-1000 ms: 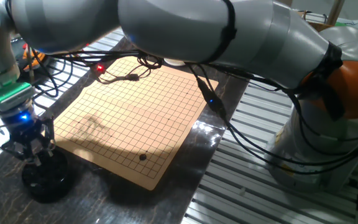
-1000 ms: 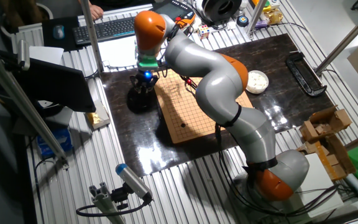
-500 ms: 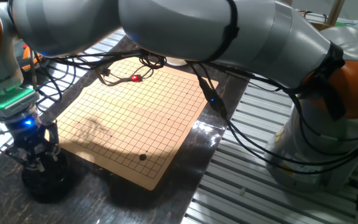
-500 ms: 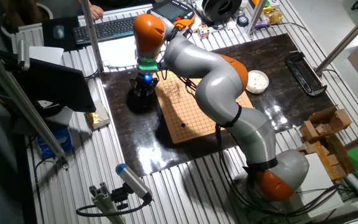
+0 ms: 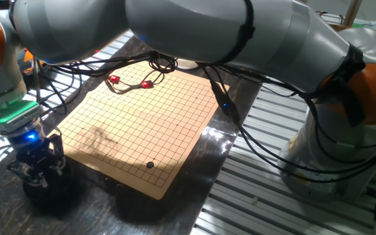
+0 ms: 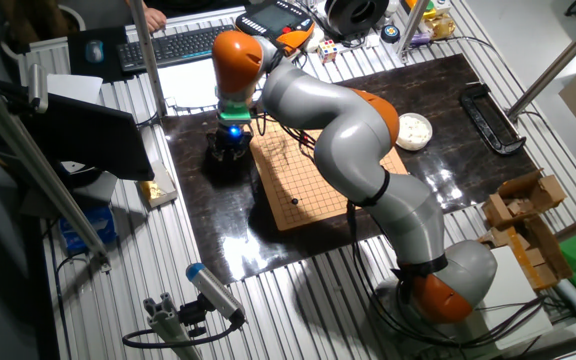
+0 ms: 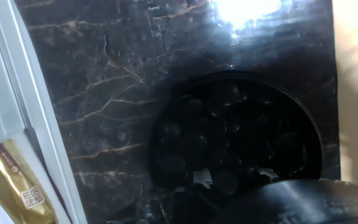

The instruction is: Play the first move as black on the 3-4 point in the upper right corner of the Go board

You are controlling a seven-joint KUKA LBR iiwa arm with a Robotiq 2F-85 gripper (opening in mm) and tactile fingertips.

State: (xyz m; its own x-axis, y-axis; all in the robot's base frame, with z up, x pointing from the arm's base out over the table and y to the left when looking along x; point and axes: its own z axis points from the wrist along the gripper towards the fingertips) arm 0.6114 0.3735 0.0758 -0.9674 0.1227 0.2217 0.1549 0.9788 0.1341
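One fixed view: the black two-finger gripper (image 5: 36,175) hangs right over the round black bowl (image 5: 44,196), which sits on the dark marble slab (image 5: 96,215) just off the near-left corner of the tan wooden Go board (image 5: 136,124). One small glossy black stone (image 5: 150,165) lies on the board near its near corner; whether that crossing is the 3-4 point I cannot tell from here. The fingers are lost against the bowl, so I cannot tell if they are spread or closed.

The other fixed view: the gripper (image 6: 227,142) is over the bowl (image 6: 226,160) at the board's (image 6: 298,175) left edge. A white bowl (image 6: 413,131) sits well apart, beyond the board's far-right side; its contents are too small to make out.

Hand view: the bowl (image 7: 166,118) holds many glossy black stones (image 7: 222,137), heaped. A dark blurred part fills the lower frame; the fingers are unreadable.

Step, as I judge it: fetching a stone from the bowl. Next calls for a clean pinch on a single stone, since they are slick and crowded.
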